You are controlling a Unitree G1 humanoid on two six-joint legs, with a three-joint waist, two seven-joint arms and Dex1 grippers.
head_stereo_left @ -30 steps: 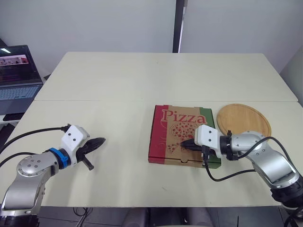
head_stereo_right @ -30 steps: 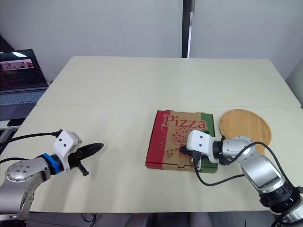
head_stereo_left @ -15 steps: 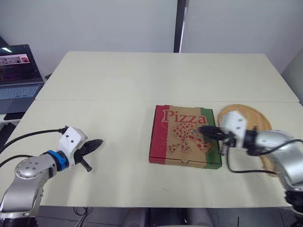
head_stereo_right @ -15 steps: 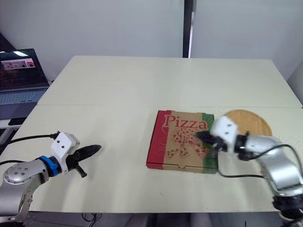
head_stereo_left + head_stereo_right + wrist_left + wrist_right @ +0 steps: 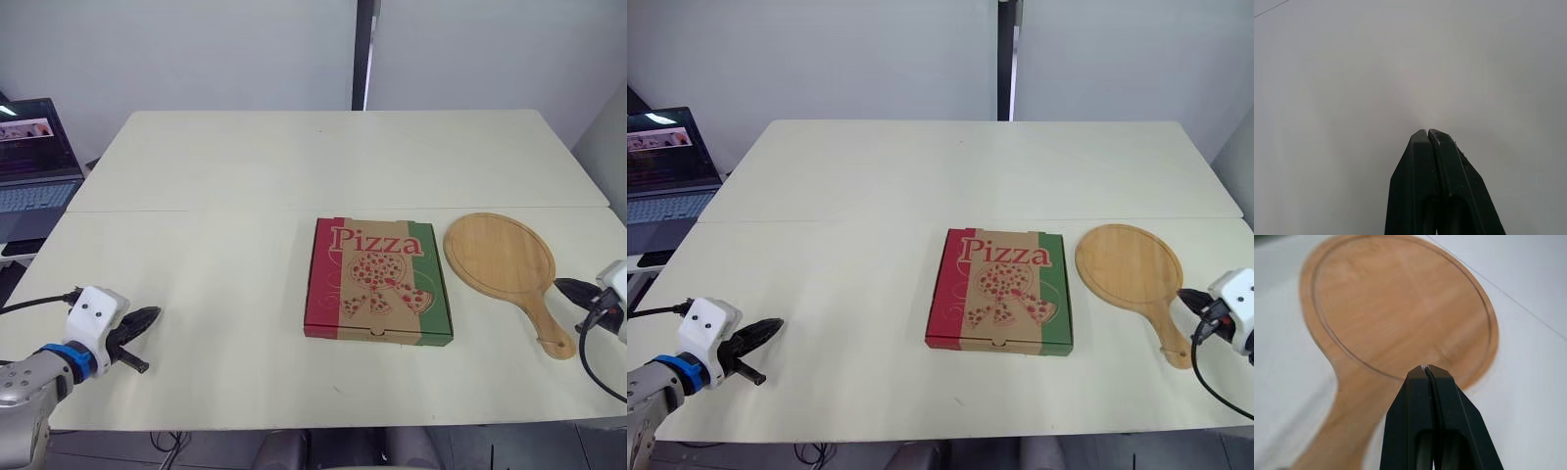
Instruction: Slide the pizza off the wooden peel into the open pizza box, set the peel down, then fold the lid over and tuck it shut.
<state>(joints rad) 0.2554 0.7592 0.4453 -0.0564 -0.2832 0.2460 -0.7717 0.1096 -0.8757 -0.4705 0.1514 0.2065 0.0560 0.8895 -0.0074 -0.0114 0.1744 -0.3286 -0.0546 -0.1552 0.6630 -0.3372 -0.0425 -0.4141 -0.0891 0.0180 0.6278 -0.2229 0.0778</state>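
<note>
Right gripper (image 5: 563, 286) has withdrawn from pizza box (image 5: 378, 284) (lid down) toward peel (image 5: 498, 259)

Probably an office: pale tables (image 5: 245, 162), open laptop (image 5: 34, 157), bare walls (image 5: 176, 49)

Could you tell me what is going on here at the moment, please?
Nothing is being handled right now. The pizza box lies closed on the table, with the empty peel flat beside it on the robot's right. The left end effector is shut near the table's front left corner; the right end effector is shut near the peel's handle, holding nothing.
</note>
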